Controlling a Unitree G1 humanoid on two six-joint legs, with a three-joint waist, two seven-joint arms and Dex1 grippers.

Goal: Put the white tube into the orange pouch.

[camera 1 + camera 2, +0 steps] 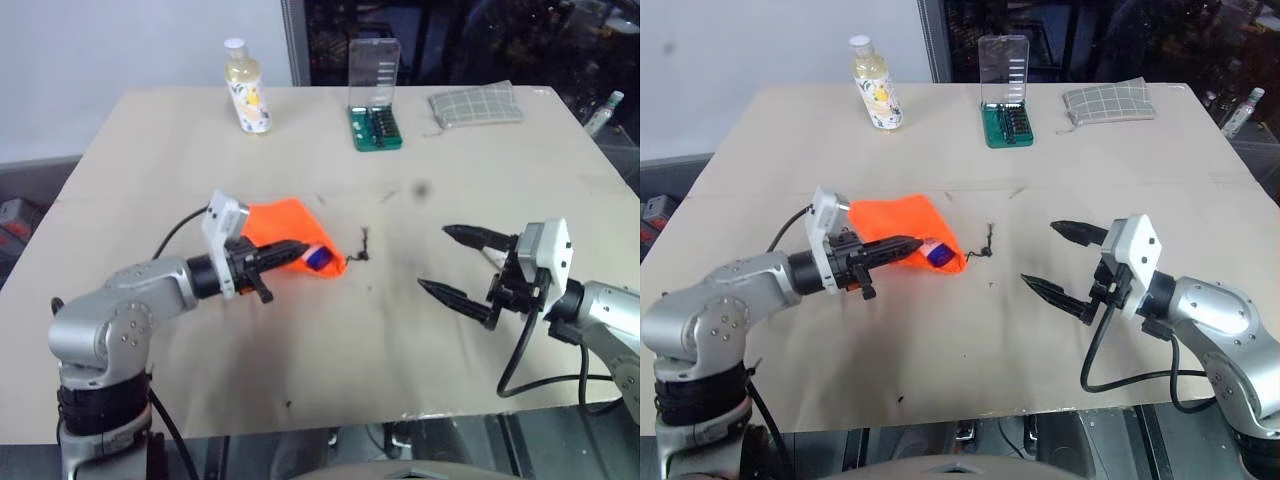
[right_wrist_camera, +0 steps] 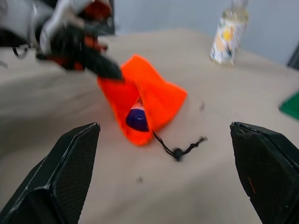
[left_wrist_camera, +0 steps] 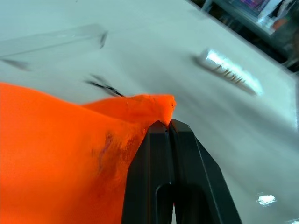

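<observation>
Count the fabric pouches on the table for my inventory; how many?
2. The orange pouch lies near the table's middle, pinched by the left gripper; the grey checked pouch lies at the far right edge.

A tan table (image 1: 150, 150) bears bottle (image 1: 246, 88), bit case (image 1: 375, 118), checked pouch (image 1: 476, 105).

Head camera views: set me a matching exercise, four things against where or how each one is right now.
Things:
1. orange pouch
2. bottle of yellowish liquid
3. grey checked pouch
4. right gripper

Place or state:
A. far end of the table, toward the robot's right
B. fingers wide apart, holding nothing
C. far end of the table, toward the robot's left
D. pinched in the shut fingers of the left gripper

Pairs: 1-D, 2-C, 3-A, 4-B.
</observation>
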